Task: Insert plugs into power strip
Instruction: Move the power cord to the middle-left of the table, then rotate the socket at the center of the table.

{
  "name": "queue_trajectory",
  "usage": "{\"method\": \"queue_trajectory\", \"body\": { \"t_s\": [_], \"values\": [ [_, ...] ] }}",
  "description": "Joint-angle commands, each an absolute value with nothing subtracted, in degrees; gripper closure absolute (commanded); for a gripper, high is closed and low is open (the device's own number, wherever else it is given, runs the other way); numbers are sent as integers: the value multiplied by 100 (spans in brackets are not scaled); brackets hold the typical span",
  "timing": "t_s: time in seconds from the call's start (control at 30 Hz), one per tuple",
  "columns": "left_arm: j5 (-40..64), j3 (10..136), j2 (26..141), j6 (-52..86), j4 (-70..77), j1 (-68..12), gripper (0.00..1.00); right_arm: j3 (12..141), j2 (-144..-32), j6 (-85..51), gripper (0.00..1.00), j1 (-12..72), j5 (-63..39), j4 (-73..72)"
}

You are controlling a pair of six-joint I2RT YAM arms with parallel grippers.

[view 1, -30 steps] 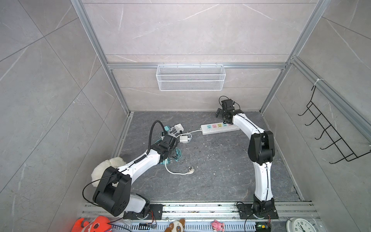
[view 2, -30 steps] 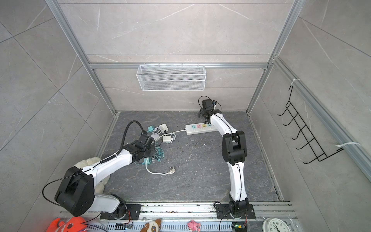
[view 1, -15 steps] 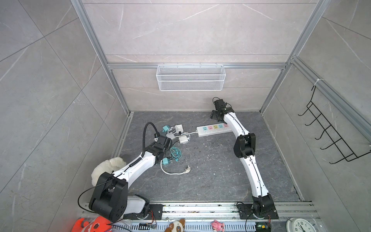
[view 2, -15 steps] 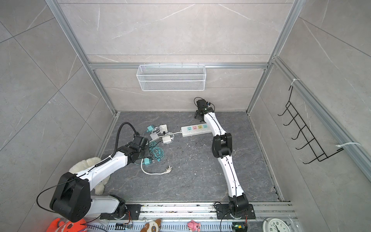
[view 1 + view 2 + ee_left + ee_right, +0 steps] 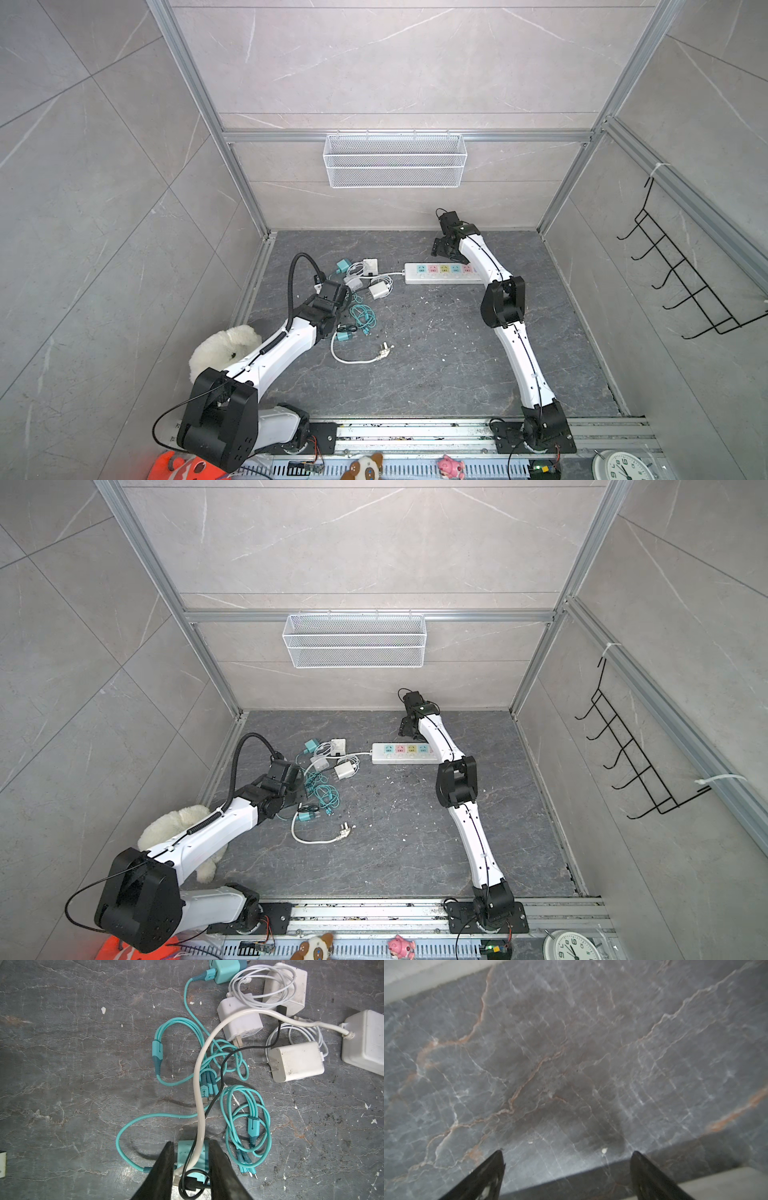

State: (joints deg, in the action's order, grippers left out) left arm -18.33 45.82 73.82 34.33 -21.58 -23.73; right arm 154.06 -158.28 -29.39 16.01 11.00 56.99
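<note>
My left gripper [image 5: 191, 1144] stands open by a narrow gap, its black fingers astride a teal plug [image 5: 192, 1159] on the floor. The strip's thick white cord [image 5: 199, 1084] and a thin black cable cross over that plug. In both top views this plug [image 5: 343, 336] [image 5: 305, 816] lies beside my left wrist. Farther off lie another teal plug [image 5: 225, 968] and three white plugs [image 5: 288, 987] [image 5: 239, 1020] [image 5: 297, 1061] among coiled cables. The white power strip [image 5: 442, 272] [image 5: 405, 752] lies near the back. My right gripper [image 5: 568, 1152] [image 5: 440, 247] hangs wide open over bare floor behind it.
The cord's pronged plug [image 5: 384, 350] lies toward the front. A white plush toy [image 5: 220, 353] sits by my left arm. A wire basket [image 5: 395, 166] hangs on the back wall and a black hook rack [image 5: 685, 282] on the right wall. A clock [image 5: 623, 467] stands at the front rail.
My left gripper has shifted a little left over the cable pile and its jaws have come apart from shut. My right arm swung left along the back; the strip shifted slightly left.
</note>
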Motion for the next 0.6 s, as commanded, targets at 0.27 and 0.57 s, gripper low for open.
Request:
{"method": "queue_trajectory", "body": {
  "t_s": [0.27, 0.57],
  "values": [
    [-1519, 5035, 7847, 3206, -1568, -2354, 57, 10942, -13188, -3160, 5, 1945, 322, 4581],
    [-1231, 5619, 8515, 2929, -1358, -2511, 57, 7050, -11353, -3795, 6, 2343, -342, 2712]
  ]
}}
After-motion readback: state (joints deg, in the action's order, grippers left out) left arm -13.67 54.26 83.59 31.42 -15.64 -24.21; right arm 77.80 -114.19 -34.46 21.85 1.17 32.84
